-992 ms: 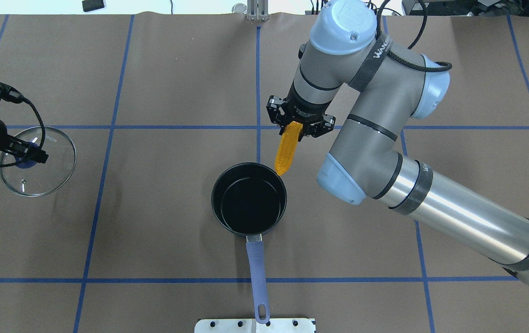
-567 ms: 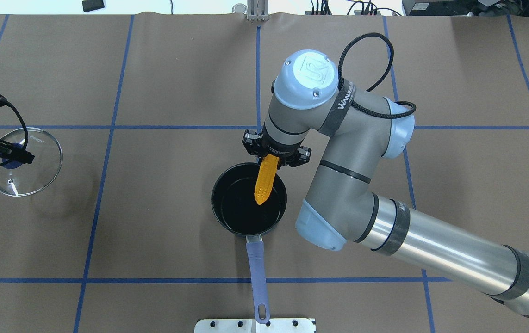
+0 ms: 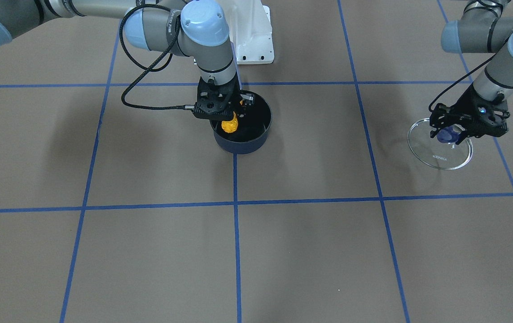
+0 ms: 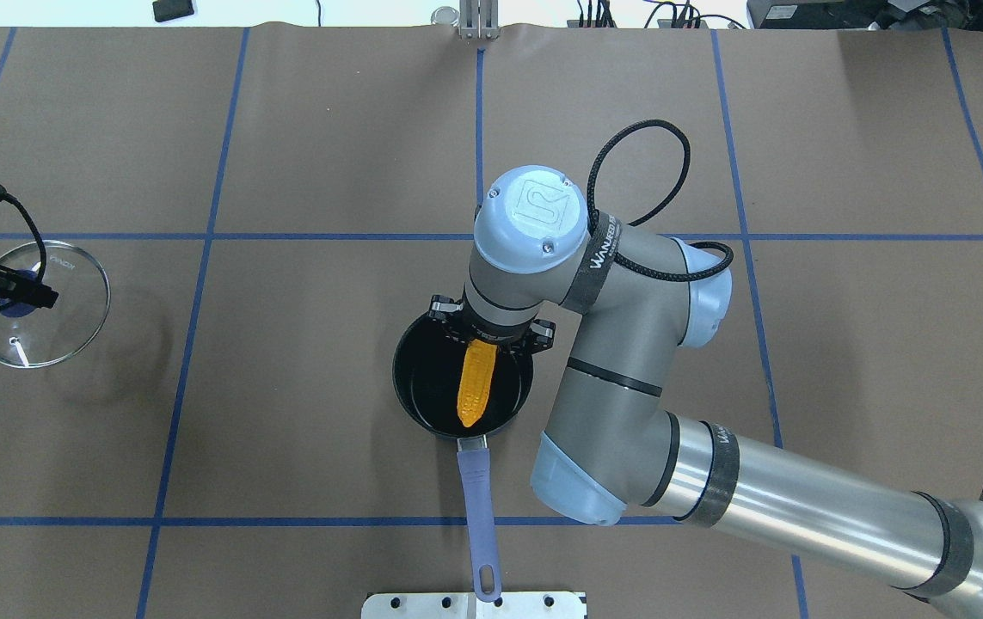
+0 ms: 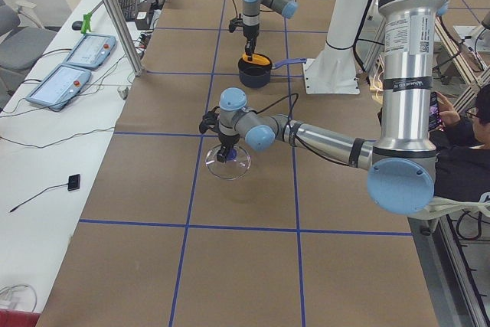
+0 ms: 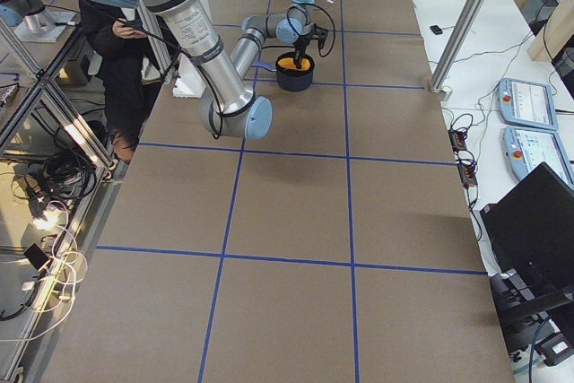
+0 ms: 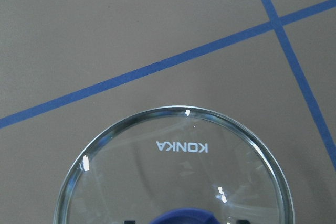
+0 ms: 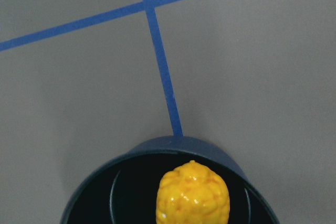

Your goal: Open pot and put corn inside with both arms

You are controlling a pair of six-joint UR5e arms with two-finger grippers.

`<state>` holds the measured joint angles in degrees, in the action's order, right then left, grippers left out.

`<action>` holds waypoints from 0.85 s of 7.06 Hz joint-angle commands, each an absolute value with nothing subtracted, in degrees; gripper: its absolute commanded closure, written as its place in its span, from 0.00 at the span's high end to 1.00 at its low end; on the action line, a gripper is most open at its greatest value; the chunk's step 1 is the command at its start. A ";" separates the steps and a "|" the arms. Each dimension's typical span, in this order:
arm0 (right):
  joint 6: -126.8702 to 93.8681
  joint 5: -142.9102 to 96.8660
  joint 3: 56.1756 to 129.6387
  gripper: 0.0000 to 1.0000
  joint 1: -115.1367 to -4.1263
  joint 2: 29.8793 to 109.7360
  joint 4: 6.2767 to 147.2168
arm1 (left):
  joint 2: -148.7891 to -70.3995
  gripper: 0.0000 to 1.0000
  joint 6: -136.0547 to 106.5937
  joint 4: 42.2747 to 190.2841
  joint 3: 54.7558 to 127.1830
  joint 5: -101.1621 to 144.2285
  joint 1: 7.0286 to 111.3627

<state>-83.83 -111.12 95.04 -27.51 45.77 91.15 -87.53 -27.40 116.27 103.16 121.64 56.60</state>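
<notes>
The dark navy pot stands open at the table's middle, its purple-blue handle pointing to the robot. My right gripper is shut on the thick end of the yellow corn and holds it roughly level at the pot's mouth. The right wrist view shows the corn over the pot rim. My left gripper is shut on the knob of the glass lid, far left, a little above the table. The lid also fills the left wrist view.
The white base mount sits just behind the pot handle's end. Blue tape lines cross the brown table cover. My right arm's elbow hangs low beside the handle. A seated operator and control tablets are off the table's sides.
My right gripper carried the corn from past the pot's far right rim to over the pot and lowered it to the mouth. My left gripper moved the lid further left.
</notes>
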 commanded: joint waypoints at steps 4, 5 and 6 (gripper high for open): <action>-79.73 -118.12 99.84 1.00 -36.90 47.71 91.67 | -87.63 0.34 -26.36 120.50 98.43 128.02 56.60; -78.50 -118.21 99.84 1.00 -37.70 47.90 91.67 | -87.54 0.34 -26.28 120.50 98.09 128.23 56.60; -78.49 -118.82 99.84 1.00 -38.66 47.81 91.67 | -87.54 0.34 -26.19 120.41 97.74 128.23 56.60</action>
